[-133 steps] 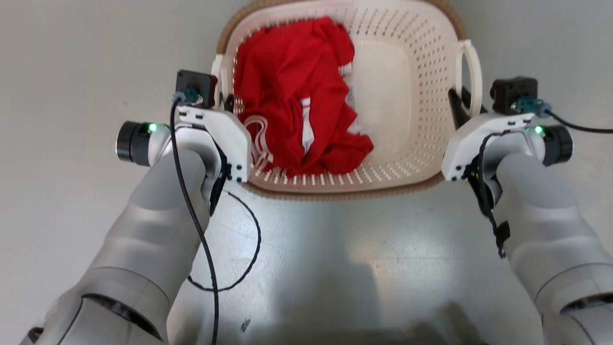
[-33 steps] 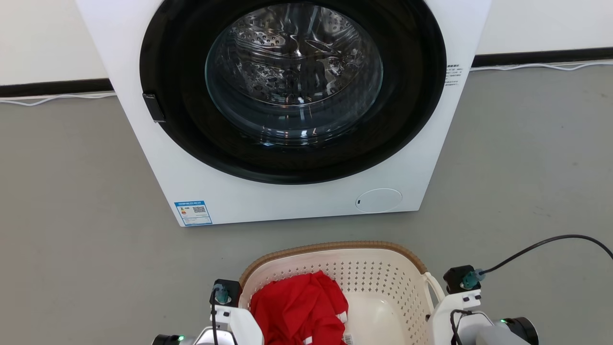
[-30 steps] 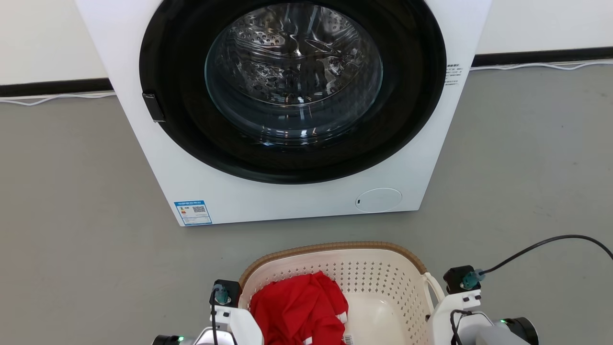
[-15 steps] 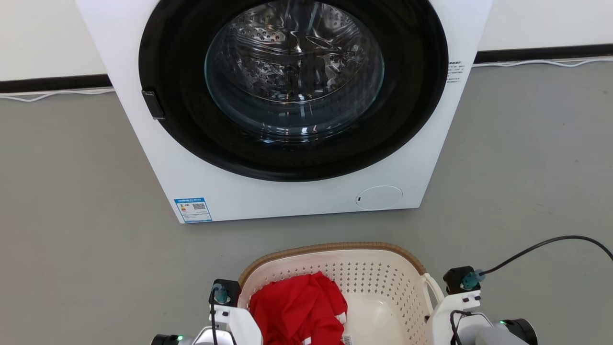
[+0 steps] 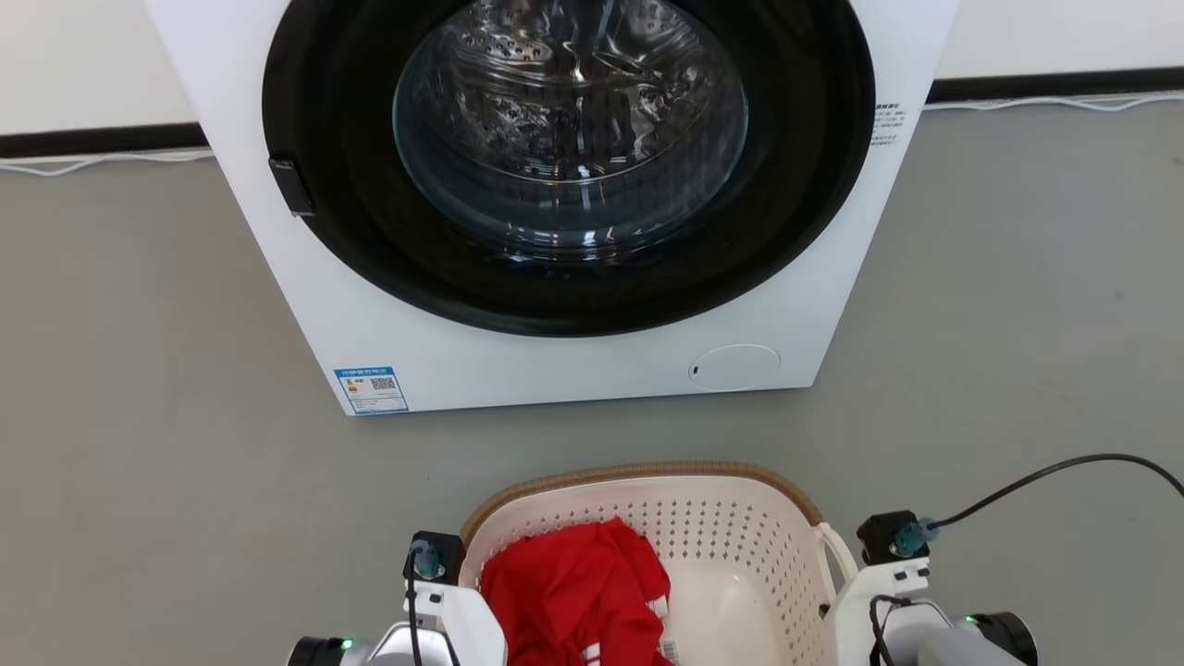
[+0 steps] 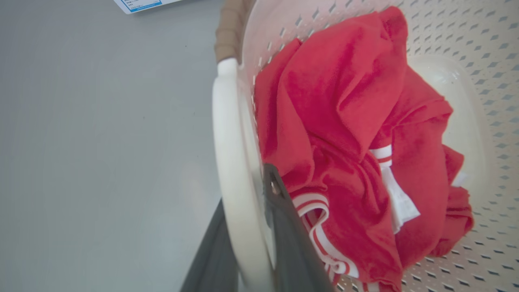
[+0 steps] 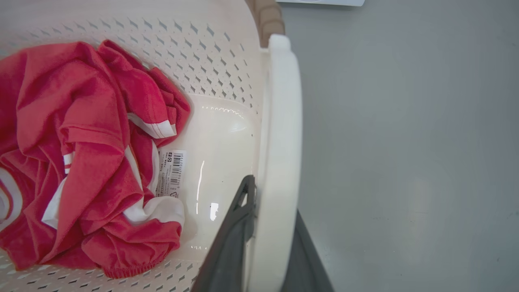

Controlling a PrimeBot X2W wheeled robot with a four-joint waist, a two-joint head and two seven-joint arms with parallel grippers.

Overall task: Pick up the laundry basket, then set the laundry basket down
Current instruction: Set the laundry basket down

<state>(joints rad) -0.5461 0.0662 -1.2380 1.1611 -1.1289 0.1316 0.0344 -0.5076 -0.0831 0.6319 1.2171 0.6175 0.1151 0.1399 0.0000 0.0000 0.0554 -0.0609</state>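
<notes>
Wrist views, left gripper and right gripper clamped on laundry basket's side handles

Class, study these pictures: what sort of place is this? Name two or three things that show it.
Probably a laundry area, perhaps a test room: a white front-loading washing machine stands on a grey floor, and before it is a laundry basket holding a red garment.

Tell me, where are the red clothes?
The red clothes lie in the left half of the laundry basket, low in the head view, in front of the washing machine.
</notes>
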